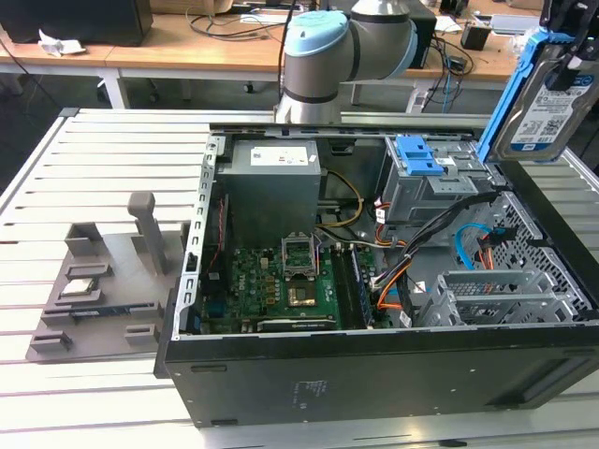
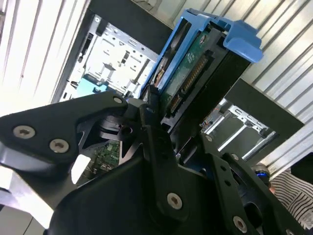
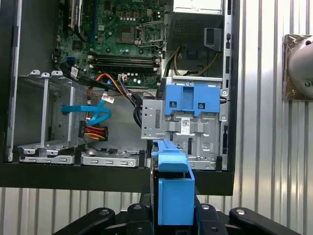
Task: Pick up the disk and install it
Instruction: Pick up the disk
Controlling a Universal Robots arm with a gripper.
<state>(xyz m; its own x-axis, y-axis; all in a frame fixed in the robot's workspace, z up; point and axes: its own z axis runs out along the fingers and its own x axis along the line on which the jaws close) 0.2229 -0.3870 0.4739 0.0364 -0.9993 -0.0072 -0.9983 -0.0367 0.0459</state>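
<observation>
**Disk Held Aloft Over the Open Case**

The flat silver hard disk (image 1: 547, 105), with its white-and-blue label and blue plastic bracket, hung tilted in the air at the exterior view's upper right. It was above the right end of the open black computer case (image 1: 374, 379). The black claw (image 2: 178, 125) was closed on the disk, its fingers (image 2: 150, 115) pressed against the disk's sides. In the first wrist view, the grey metal drive cage with a blue latch (image 3: 190, 122) lay just beyond the disk, apart from it. A green motherboard (image 1: 290, 290) and a grey power supply box (image 1: 271, 182) sat inside the case, which lay on a slatted metal worktop (image 1: 112, 159).
</observation>
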